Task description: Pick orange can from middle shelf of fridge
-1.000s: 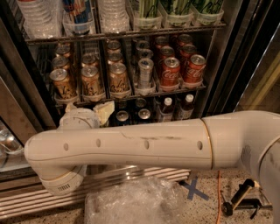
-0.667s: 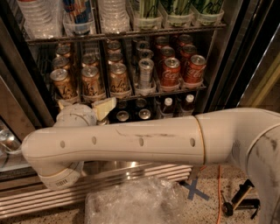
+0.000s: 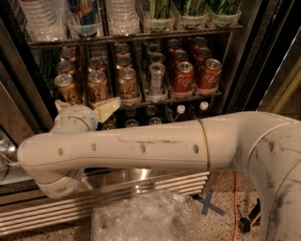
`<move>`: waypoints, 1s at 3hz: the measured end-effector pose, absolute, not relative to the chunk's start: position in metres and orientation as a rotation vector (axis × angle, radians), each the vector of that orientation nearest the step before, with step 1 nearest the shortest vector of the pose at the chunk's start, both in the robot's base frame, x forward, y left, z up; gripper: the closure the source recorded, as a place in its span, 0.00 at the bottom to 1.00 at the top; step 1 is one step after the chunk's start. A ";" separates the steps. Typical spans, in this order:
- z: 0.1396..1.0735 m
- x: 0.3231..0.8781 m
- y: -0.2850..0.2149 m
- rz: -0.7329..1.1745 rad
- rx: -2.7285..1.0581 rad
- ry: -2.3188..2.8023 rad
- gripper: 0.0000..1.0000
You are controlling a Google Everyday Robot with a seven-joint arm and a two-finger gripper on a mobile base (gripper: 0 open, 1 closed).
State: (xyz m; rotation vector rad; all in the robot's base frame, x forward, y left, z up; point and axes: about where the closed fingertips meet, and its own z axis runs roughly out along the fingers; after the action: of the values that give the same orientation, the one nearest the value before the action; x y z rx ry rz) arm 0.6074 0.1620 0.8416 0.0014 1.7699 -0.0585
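Note:
The fridge [image 3: 244,70] stands open in front of me. Its middle shelf [image 3: 188,100] holds lanes of orange cans, with three at the front [image 3: 97,84], [image 3: 66,89], [image 3: 128,84]. A slim silver can [image 3: 156,77] and red Coca-Cola cans [image 3: 183,77] stand to their right. My gripper [image 3: 83,106] is in front of the shelf's front rail, at the bottoms of the left and middle orange cans. It is open and empty. One cream fingertip [image 3: 108,106] points right, in front of the rail. My arm [image 3: 141,148] crosses the view from the right.
Water bottles [image 3: 120,16] and green cans [image 3: 193,9] fill the shelf above. Small dark bottles [image 3: 181,112] stand on the shelf below, partly behind my arm. The louvred base grille [image 3: 117,197] is below, with crumpled clear plastic [image 3: 150,219] on the speckled floor and a blue X mark [image 3: 209,204].
My arm has moved up and a little left. The gripper has risen from the lower shelf level to in front of the middle shelf's front rail.

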 end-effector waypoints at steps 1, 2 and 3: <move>0.848 0.613 0.167 -0.055 0.002 1.745 0.00; 0.852 0.615 0.170 -0.053 0.003 1.731 0.00; 0.852 0.615 0.170 -0.053 0.003 1.731 0.15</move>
State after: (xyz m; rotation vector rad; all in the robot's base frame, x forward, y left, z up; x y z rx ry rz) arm 0.6155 0.1700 0.8520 0.0027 1.7306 -0.0535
